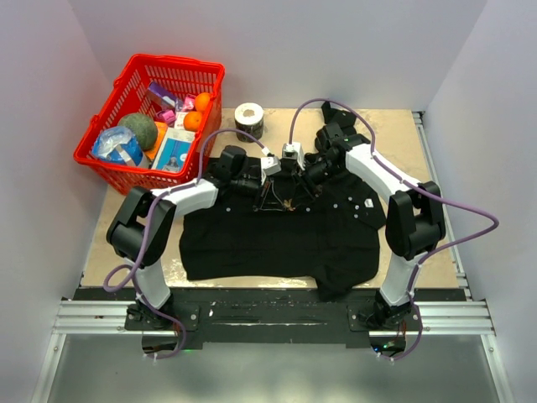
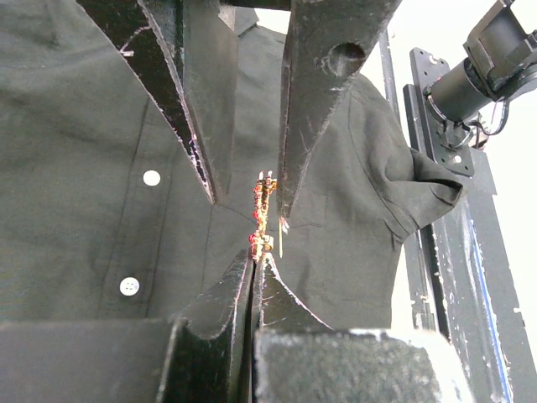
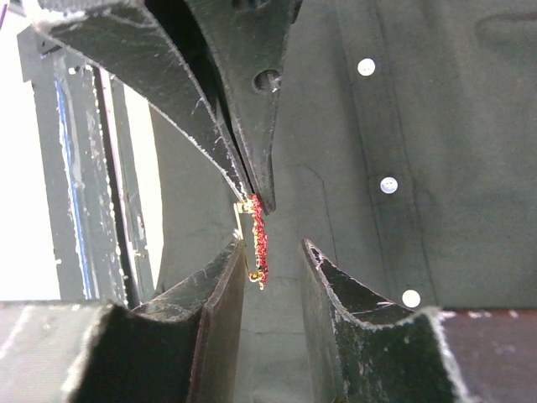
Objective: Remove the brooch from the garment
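- Brooch (image 2: 263, 214) centre frame, edge-on, clenched at one end by left jaws, well above garment (image 2: 101, 126).
- Right jaws released, straddling it, gripping nothing.
- Cloth not dragged up; pin free of it.
- Risk: thin hold slipping, brooch dropping into folds on desk (image 1: 403, 143).
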`<state>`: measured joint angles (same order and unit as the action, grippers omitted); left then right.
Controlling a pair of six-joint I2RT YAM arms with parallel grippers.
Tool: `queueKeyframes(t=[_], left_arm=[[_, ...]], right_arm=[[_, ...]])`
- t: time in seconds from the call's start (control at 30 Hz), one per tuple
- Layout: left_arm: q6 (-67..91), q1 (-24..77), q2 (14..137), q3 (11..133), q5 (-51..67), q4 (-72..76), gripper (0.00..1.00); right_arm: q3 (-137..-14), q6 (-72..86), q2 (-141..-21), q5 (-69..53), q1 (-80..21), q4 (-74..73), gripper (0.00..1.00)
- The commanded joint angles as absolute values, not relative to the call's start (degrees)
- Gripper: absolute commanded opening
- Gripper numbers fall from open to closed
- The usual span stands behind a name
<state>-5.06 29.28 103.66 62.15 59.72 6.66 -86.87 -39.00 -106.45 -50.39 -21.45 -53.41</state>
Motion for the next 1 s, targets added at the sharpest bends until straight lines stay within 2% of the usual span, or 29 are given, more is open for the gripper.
queueKeyframes(t=[0.0,0.53,0.67,0.97], left_arm=[[-3.7,29.3,103.5,63.8,62.1,9.8,0.00],[-1.0,29.4,104.2,64.2,61.5,11.6,0.00],[1.8,29.0,104.4,63.8,61.3,13.4,0.00],[2.1,29.0,104.2,63.8,61.2,13.8,0.00]], right_arm=[[-87.7,-36.4,-104.4,-49.0,-21.8,-49.4,0.34],[-85.8,-27.1,-100.4,-40.1,-22.0,-41.1,0.24],[-81.5,-25.2,-96.4,-39.0,-22.1,-34.8,0.24],[-80.0,-22.5,-94.8,-37.3,-22.6,-32.6,0.24]])
